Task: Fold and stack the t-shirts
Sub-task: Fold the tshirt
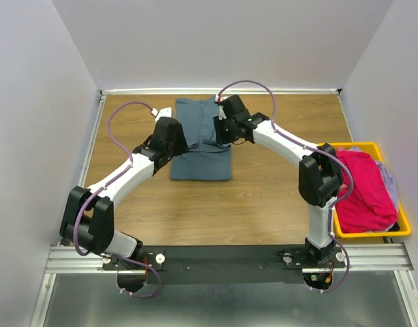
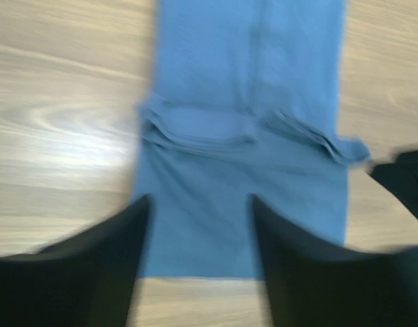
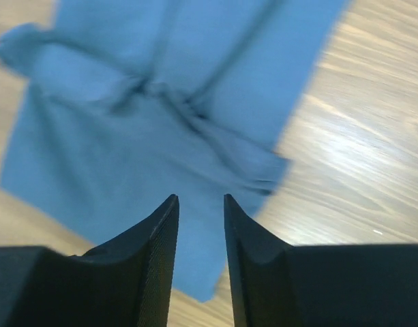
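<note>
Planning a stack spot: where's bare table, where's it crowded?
Widest bare table: between the near edge of the slate shirt and the base rail. Smaller patches: far-left corner outside the left arm, and far right between the right arm and the yellow bin. Crowded: mid-back, left gripper and right gripper over the shirt.

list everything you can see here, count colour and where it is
blue t-shirt: one, slate blue, folded into a long strip, far middle of the table
magenta t-shirt: one, magenta-pink, heaped in the bin
pale cloth: count unclear, grey-blue, under and behind the magenta t-shirt
bin: one, yellow, right edge of the table
table: one, brown wood
rail: one, silver, near edge
left arm: one, white and black, reaching to the blue t-shirt
right arm: one, white and black, reaching to it likewise
left hand: black, open, over the shirt
right hand: black, narrowly open, over the shirt
</note>
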Motion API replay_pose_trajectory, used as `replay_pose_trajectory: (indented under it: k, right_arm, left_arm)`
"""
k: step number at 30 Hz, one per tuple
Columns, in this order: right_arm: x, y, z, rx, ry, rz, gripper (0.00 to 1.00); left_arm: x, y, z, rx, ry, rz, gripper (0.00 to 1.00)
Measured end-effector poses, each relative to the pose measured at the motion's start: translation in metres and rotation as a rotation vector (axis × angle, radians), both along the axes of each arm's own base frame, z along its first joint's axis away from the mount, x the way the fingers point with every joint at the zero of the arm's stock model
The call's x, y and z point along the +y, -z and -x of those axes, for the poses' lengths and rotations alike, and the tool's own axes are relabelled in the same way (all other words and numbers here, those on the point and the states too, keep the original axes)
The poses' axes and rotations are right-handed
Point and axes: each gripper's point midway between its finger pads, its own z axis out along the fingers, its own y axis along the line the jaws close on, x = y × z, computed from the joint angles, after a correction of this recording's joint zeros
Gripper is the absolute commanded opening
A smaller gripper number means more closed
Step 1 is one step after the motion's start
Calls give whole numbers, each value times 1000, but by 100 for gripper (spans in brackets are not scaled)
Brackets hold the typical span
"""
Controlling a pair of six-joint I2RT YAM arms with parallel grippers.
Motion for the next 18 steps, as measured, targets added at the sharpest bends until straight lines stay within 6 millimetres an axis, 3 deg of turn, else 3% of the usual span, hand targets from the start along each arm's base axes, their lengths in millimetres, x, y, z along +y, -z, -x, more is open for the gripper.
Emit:
replay_pose_trajectory:
  k: [3, 7, 10, 18]
  right_arm:
    - [17, 0, 12, 4, -62, -22, 28]
    - [24, 17, 27, 55, -100, -21, 21]
    - [24, 29, 28, 80, -105, -16, 19]
    - [25, 74, 17, 137, -94, 36, 17]
  left_arm:
    - [-15, 27, 20, 49, 47, 28, 21]
    - [-8, 86, 49, 192, 34, 18, 12]
    - [-2, 118, 66, 275, 16, 7, 10]
    - [-8, 122, 63, 258, 7, 55, 8]
